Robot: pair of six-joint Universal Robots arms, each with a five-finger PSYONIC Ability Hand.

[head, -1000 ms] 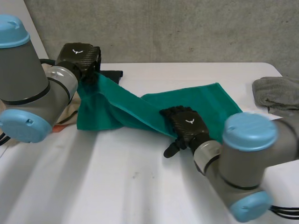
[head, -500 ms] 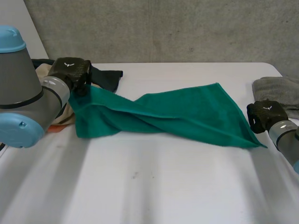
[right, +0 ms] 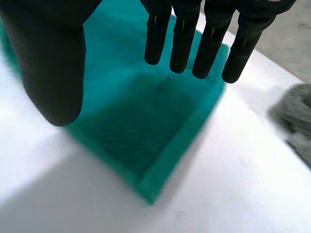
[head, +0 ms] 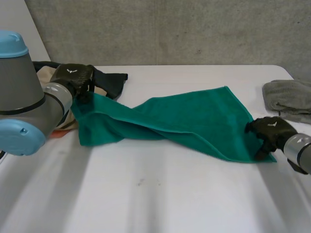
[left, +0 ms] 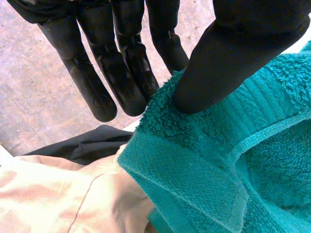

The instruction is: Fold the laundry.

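Lower right, the right hand (head: 268,130) is over the near corner of the green towel (head: 194,121), fingers straight and holding nothing (lining up a grab, I'd guess). It lies twisted across the middle of the worktop (head: 146,194). Upper left, the left hand (head: 73,77) pinches its far corner between thumb and fingers (left: 124,73), probably to keep it stretched. Half a second back the right hand was off the cloth

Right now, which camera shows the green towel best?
The head view: it takes in the whole towel. The left wrist view shows one corner pinched by the left hand; the right wrist view shows another corner under the open right hand.
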